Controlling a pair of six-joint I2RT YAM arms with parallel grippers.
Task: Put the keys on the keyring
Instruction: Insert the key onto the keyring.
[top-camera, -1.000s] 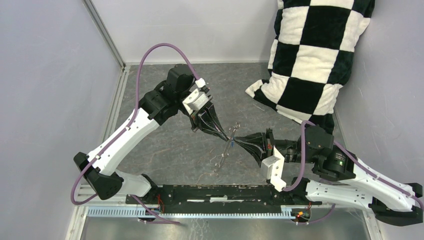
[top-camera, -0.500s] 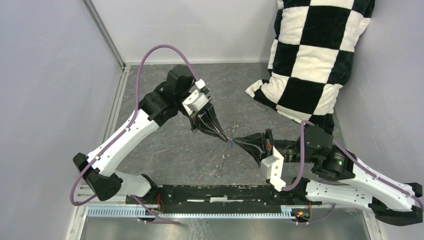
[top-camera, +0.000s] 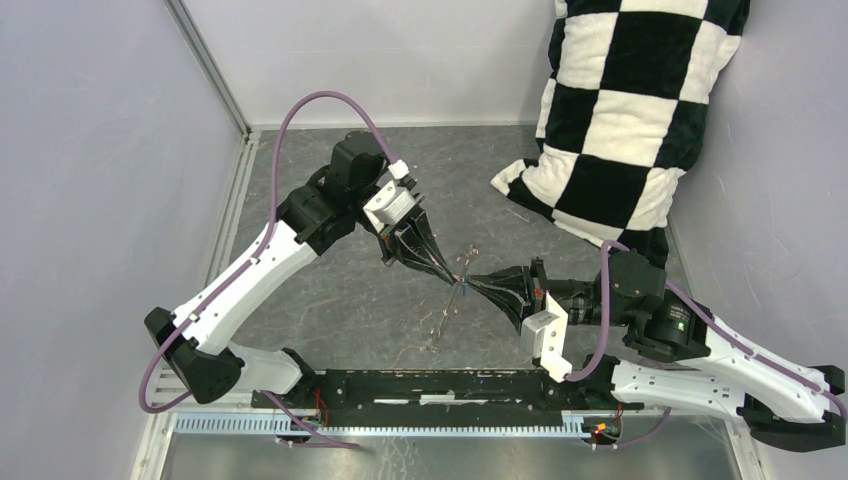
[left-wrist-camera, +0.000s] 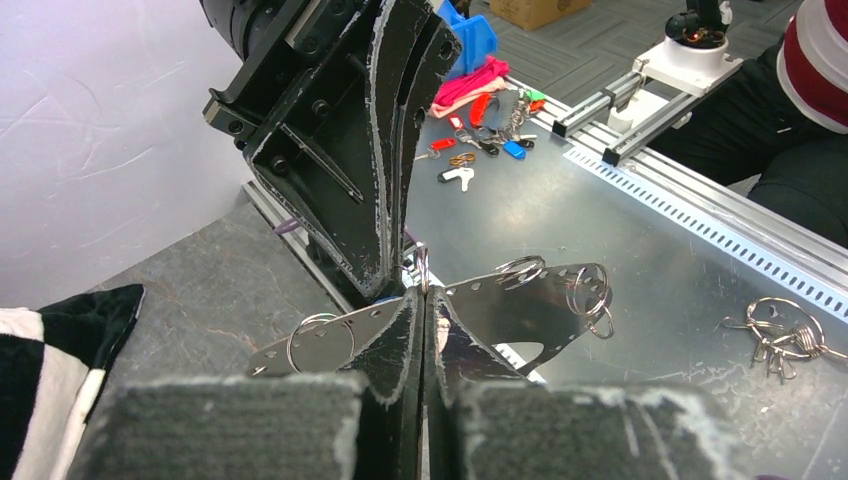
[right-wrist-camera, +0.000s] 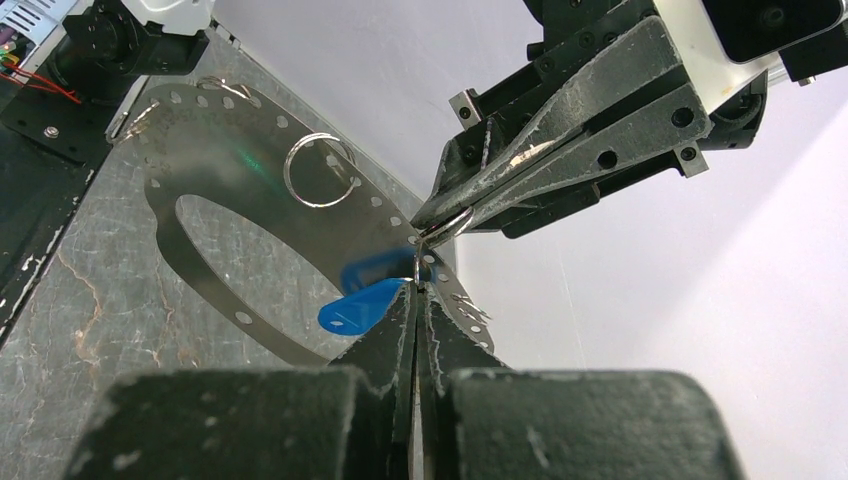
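Observation:
My left gripper (top-camera: 455, 275) and right gripper (top-camera: 470, 282) meet tip to tip above the middle of the table, both shut. In the right wrist view my right gripper (right-wrist-camera: 417, 290) is pinched on the blue-headed key (right-wrist-camera: 358, 306). The left gripper (right-wrist-camera: 437, 222) above it pinches a thin wire loop (right-wrist-camera: 455, 222) at the keyring's rim. The keyring (right-wrist-camera: 250, 160) is a flat grey metal hoop with holes, and it carries small split rings (right-wrist-camera: 318, 170). It hangs below the tips (top-camera: 440, 318). In the left wrist view the keyring (left-wrist-camera: 530, 300) spreads behind my shut left gripper (left-wrist-camera: 425, 298).
A black-and-white checkered pillow (top-camera: 630, 110) leans in the back right corner. A black rail (top-camera: 440, 385) runs along the near edge. Beyond it, on the metal bench, lie loose keys (left-wrist-camera: 480, 150) and a bunch of keys (left-wrist-camera: 785, 335).
Both grippers stay shut and tip to tip. The left wrist has stayed in place. The hanging keyring has barely moved.

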